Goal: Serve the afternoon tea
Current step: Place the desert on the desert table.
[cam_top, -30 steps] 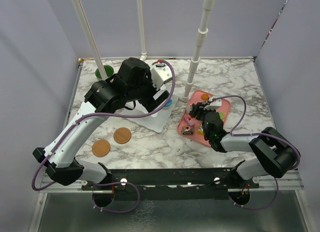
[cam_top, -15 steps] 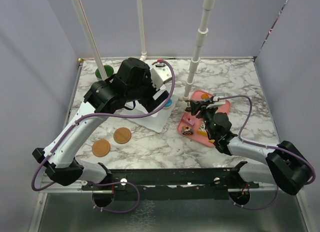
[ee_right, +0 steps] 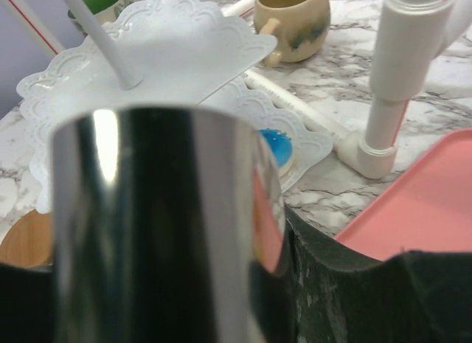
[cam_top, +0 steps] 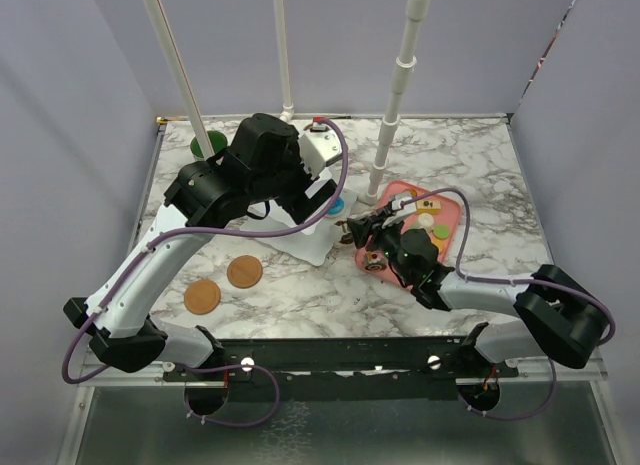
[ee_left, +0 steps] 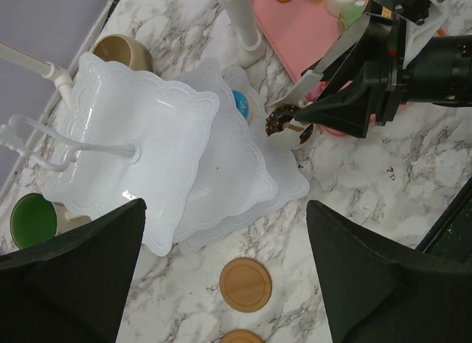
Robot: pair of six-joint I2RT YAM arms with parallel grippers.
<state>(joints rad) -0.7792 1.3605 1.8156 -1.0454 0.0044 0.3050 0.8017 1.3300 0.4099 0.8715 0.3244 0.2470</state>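
The white three-tier stand (ee_left: 140, 122) stands left of centre, with a blue pastry (ee_left: 240, 103) on its lowest plate. My right gripper (ee_left: 383, 63) is shut on metal tongs (ee_left: 328, 59). The tong tips pinch a chocolate donut (ee_left: 282, 122) right at the lowest plate's edge. My left gripper (ee_left: 225, 206) hangs open high above the stand, holding nothing. A tan mug (ee_left: 122, 52) and a green-lined mug (ee_left: 29, 217) sit behind the stand. In the right wrist view the tongs (ee_right: 162, 225) fill the foreground.
A pink tray (cam_top: 452, 223) right of the stand carries several pastries (cam_top: 426, 221), one (cam_top: 375, 258) at its near corner. A white post (cam_top: 380, 185) rises between stand and tray. Two wooden coasters (cam_top: 244, 272) (cam_top: 202, 296) lie in front of the stand.
My right gripper has swung left from over the pink tray, carrying the tongs and the donut to the stand's edge. The left arm has not moved.
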